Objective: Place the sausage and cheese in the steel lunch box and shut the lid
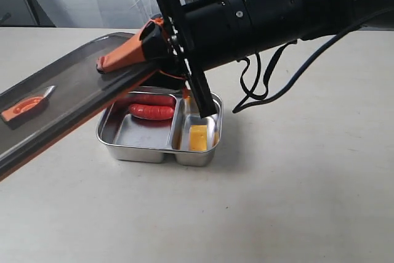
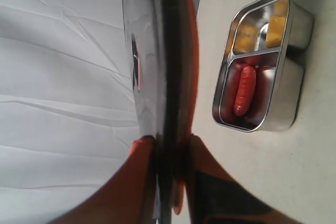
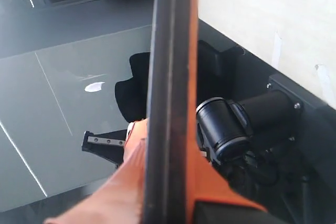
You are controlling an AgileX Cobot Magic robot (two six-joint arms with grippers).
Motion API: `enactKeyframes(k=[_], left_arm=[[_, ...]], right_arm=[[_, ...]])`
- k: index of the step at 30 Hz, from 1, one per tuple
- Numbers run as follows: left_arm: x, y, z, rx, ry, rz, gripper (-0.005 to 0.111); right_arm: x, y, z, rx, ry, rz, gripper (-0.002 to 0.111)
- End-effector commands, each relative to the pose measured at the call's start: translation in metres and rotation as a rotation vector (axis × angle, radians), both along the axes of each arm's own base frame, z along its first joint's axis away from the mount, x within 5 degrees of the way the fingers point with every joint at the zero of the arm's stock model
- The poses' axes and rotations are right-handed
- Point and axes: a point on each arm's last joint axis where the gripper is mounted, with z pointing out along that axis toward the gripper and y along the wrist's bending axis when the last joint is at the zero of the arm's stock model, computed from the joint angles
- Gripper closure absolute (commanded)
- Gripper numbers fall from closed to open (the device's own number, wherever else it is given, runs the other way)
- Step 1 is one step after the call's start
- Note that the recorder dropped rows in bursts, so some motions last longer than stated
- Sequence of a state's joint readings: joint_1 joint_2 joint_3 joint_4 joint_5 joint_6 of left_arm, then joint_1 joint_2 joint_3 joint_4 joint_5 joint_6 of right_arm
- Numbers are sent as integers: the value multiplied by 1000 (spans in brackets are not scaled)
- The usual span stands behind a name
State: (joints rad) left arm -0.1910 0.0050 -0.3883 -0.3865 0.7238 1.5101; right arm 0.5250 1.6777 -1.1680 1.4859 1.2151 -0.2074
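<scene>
While the left end effector [image 2: 168, 142] and, seemingly, the right end effector [image 3: 167, 148] clamp the tilted lid [image 1: 68, 90], uneven lowering could seat it askew over the steel lunch box [image 1: 138, 151].

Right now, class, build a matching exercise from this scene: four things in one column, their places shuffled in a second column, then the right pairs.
Things:
1. sausage
2. cheese
3. lid
4. box

Places:
A. resting on the table
B. in the narrow compartment
C. tilted in the air
D. in the wide compartment

Pairs: 1-D, 2-B, 3-C, 4-A
</scene>
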Motion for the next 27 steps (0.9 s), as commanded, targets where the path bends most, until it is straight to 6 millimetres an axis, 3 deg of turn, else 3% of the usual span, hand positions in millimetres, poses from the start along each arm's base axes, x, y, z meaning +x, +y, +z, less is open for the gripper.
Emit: enactKeyframes(k=[1,5,14,21,27], left_arm=[[-2,-4,3,-98,7,-38,107],[-2,-4,3,-174,41,-23,102],[-3,-5,4,-255,75,-25,65],[-4,-6,2,-252,104,-31,63],[-5,-7,-1,-233,137,-41,63]], right_arm=[[-4,-1,0,-5,-148,60,109],[-6,-3,-2,-30,-230,98,109],[-13,-8,11,-29,-308,106,109],[-7,-13,24,-79,-454,-48,109],[-7,-14,26,-84,-467,-63,109]])
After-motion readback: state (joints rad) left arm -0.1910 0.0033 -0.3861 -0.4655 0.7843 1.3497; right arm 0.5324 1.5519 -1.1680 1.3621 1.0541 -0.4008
